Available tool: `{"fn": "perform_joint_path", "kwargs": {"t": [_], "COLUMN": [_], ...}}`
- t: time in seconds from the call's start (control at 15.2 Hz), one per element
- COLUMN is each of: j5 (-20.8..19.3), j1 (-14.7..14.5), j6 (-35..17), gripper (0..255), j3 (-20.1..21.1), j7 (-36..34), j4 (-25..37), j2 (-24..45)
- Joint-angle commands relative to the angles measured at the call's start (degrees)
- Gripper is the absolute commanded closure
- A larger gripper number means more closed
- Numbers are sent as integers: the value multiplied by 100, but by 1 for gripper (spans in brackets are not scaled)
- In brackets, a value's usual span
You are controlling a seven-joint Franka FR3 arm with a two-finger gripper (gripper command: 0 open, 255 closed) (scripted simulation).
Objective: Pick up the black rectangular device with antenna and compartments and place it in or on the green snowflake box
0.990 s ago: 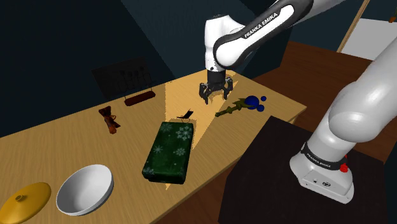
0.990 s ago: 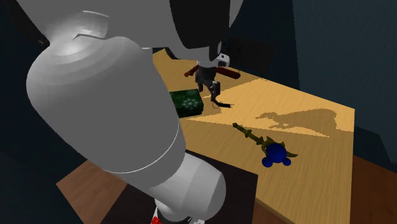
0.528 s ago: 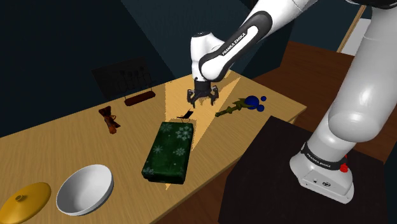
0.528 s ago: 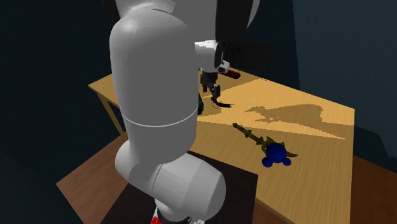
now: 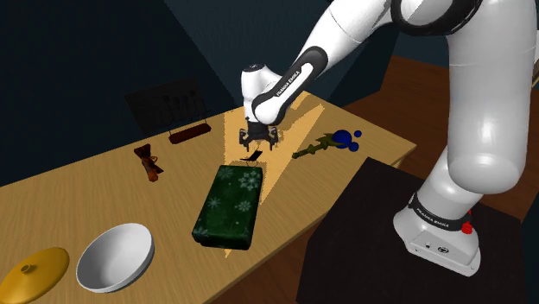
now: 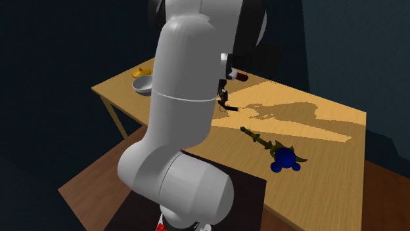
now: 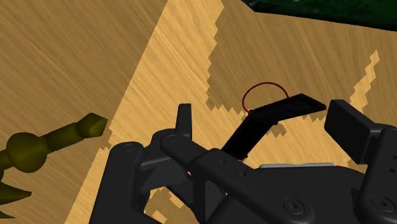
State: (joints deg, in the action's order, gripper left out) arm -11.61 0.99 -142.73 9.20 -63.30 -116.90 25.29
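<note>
Hovering wide open above the black device (image 7: 280, 109), the hand (image 5: 257, 142) seems mid-approach; next, descend and clasp.

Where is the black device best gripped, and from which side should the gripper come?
Take the black device across its narrow width, near mid-length, from straight above. It lies on the table, a thin long bar bent near its middle, so its long edges probably give the open gripper the surest hold; the red loop by the bend looks too slight.
</note>
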Motion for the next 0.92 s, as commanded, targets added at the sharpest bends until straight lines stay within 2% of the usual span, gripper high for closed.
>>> {"fn": "perform_joint_path", "kwargs": {"t": [0.0, 0.33, 0.86], "j5": [-89, -146, -211], "j1": [-86, -252, -282], "j6": [-68, -64, -366], "gripper": [0, 0, 0], "j3": [-118, -365, -441], "j7": [-224, -610, -648], "j4": [432, 1585, 1785], "j2": [452, 1485, 1985]}}
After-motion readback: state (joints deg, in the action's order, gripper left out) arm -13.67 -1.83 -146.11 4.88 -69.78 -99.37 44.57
